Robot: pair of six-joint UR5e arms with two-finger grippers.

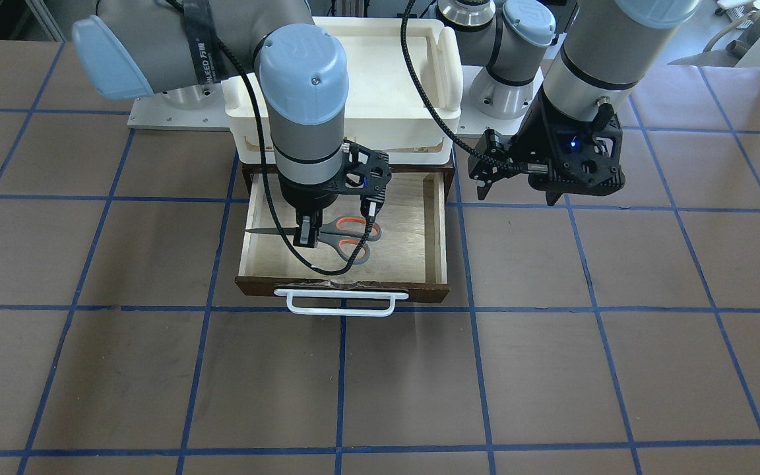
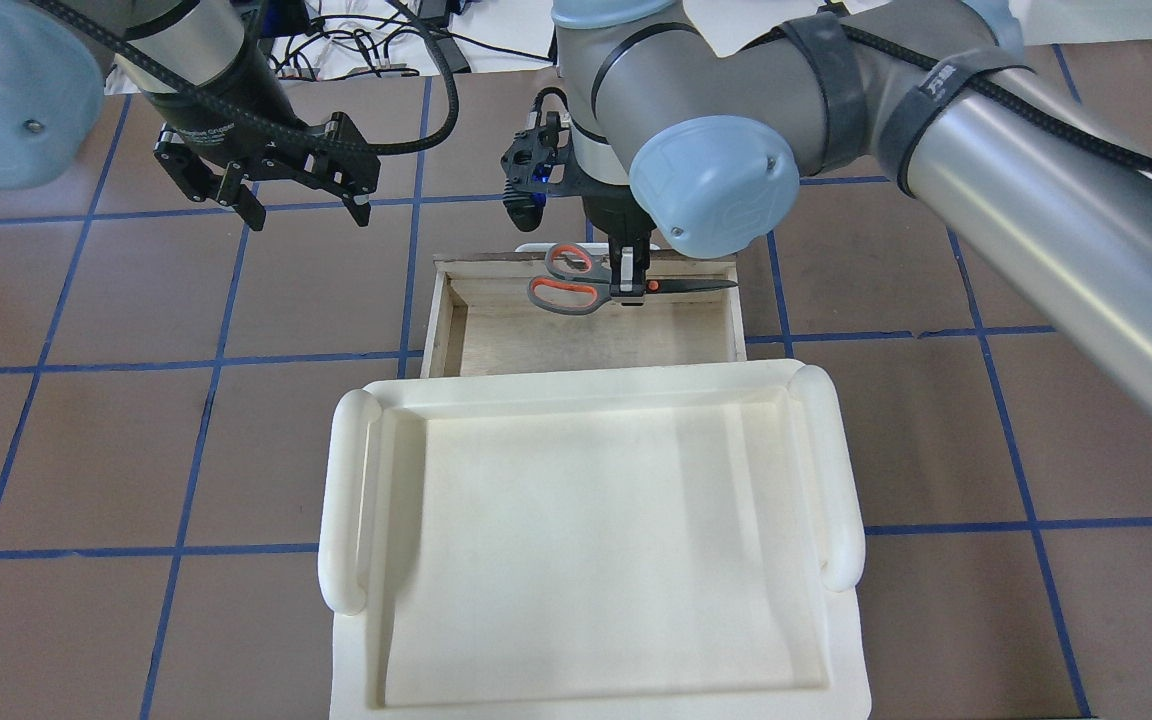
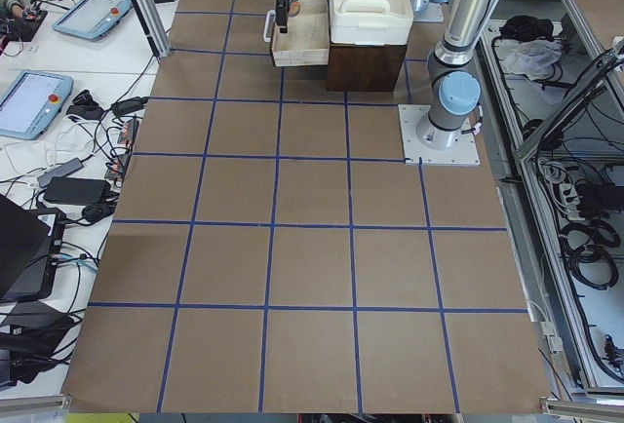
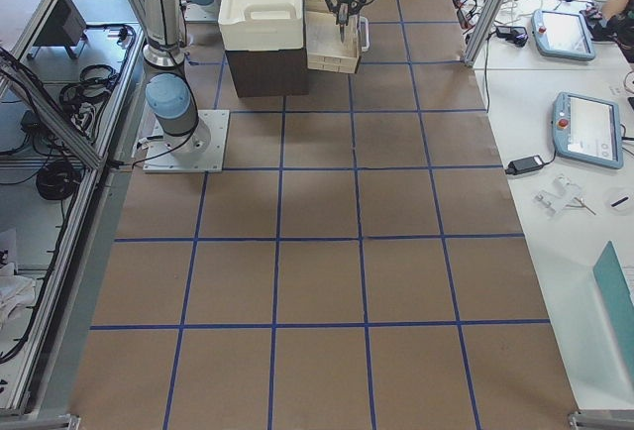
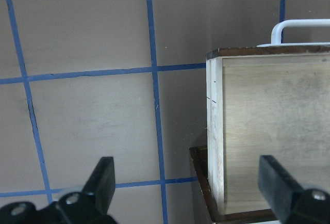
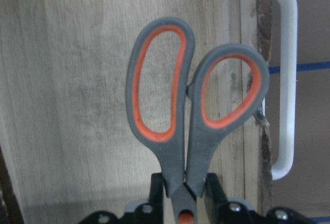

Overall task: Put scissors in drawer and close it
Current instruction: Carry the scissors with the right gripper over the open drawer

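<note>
The scissors [image 1: 347, 236], with grey handles lined orange-red, are held level by my right gripper [image 1: 307, 234], which is shut on them near the pivot. They hang over the open drawer [image 1: 413, 237], towards its dark front, and the blade tip reaches over a side wall. In the overhead view the scissors [image 2: 576, 282] and right gripper [image 2: 628, 282] sit over the drawer [image 2: 586, 340]. The right wrist view shows the handles [image 6: 191, 105] above the plywood floor [image 6: 77, 105]. My left gripper [image 1: 518, 194] is open and empty beside the drawer, also seen in the overhead view [image 2: 308, 215].
A white plastic tray [image 2: 586, 390] sits on top of the dark brown cabinet [image 3: 366, 67] behind the drawer. The drawer's white bar handle [image 1: 340, 301] sticks out at the front. The left wrist view shows the drawer's side wall [image 5: 214, 131] near my open left fingers [image 5: 103, 177].
</note>
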